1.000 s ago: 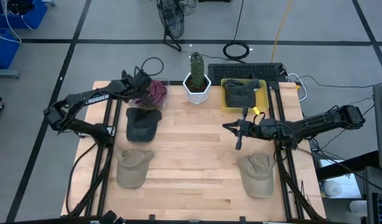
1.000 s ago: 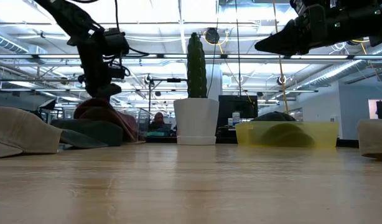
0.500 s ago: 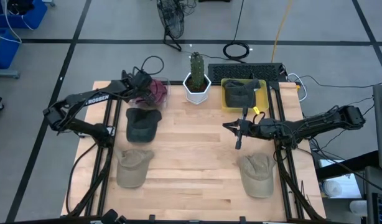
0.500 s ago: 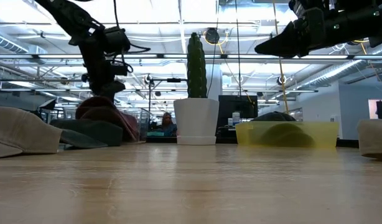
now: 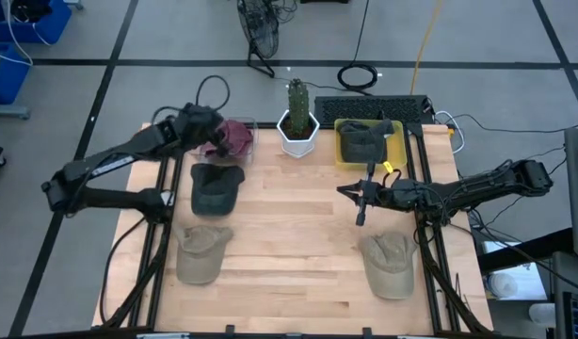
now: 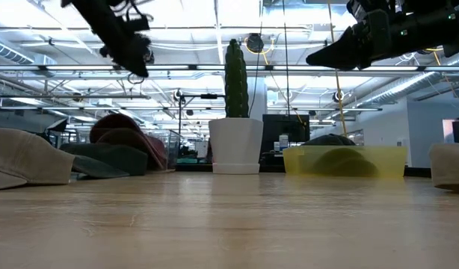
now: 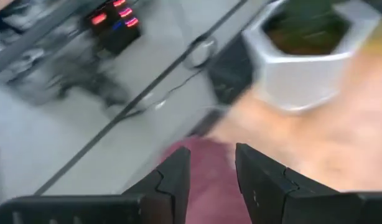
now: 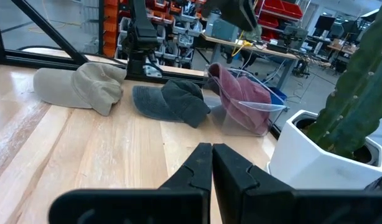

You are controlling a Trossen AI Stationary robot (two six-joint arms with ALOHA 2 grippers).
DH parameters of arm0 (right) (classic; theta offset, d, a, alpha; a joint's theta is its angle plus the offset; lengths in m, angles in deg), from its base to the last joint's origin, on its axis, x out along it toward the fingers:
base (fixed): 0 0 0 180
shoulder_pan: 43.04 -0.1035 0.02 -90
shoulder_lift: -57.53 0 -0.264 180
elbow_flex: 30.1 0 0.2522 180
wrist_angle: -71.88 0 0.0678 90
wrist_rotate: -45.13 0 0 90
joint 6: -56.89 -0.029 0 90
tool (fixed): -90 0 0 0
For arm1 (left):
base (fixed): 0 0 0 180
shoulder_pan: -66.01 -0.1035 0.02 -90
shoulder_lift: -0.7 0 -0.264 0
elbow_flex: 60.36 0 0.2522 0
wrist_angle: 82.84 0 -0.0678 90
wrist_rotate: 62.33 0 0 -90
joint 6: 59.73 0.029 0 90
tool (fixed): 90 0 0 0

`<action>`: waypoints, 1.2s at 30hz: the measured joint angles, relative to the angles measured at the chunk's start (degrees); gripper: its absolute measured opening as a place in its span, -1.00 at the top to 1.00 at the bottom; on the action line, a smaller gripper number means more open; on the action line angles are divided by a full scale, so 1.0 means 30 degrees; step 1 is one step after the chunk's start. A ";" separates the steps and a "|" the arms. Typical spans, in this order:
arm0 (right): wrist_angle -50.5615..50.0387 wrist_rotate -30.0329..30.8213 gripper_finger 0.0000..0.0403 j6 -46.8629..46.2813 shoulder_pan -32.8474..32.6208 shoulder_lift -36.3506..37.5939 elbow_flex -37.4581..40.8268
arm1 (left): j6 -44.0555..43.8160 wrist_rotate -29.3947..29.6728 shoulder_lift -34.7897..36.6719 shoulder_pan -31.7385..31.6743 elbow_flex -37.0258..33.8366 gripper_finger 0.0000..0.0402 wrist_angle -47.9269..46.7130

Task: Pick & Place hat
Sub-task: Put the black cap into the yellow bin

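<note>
- Maroon hat (image 5: 235, 137) sits in a clear bin at the back left of the wooden bench (image 5: 298, 245) in the high view, with the left end effector (image 5: 206, 125) just beside it. Fingers look part open with nothing between them. Risk as I see it: if it drops in off-centre it could snag the bin wall instead of fabric and drag the bin. The dark hat (image 5: 216, 186) lies right in front of that bin, so a low sweep could catch it. Right end effector (image 5: 361, 211) hovers mid-bench, shut and empty, near the yellow bin (image 5: 395, 149) holding another dark hat.
- Low view: left end effector (image 6: 134, 61) hangs well above the maroon hat (image 6: 125, 136). The cactus pot (image 6: 235, 144) stands between the two bins, so any carry across has to clear that tall cactus.
- Left wrist view: blurry, but the fingers (image 7: 172, 177) stand apart over maroon cloth (image 7: 203, 180), pot (image 7: 306, 65) close by.
- Right wrist view: closed fingers (image 8: 206, 165), tan hat (image 8: 85, 87), dark hat (image 8: 172, 102), maroon hat (image 8: 244, 99) all lined up beyond.
</note>
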 joint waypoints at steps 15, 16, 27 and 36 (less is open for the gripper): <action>-0.0074 -0.0008 0.98 -0.0528 -0.0015 0.0000 0.0000 | -0.3351 -0.1571 0.0021 0.8718 -0.0048 0.35 -0.2983; -0.0074 -0.0003 0.98 -0.0520 -0.0015 0.0000 0.0000 | -0.3351 -0.1571 -0.0159 0.9214 -0.0048 0.35 -0.3622; -0.0074 -0.0010 0.98 -0.0693 -0.0015 0.0000 0.0000 | -0.7635 -0.1576 -0.1521 1.1841 -0.0070 0.34 -1.0170; -0.0068 -0.0076 0.98 -0.1023 -0.0015 0.0000 0.0000 | -0.8517 -0.2322 -0.2480 1.1570 -0.0565 0.16 -1.1414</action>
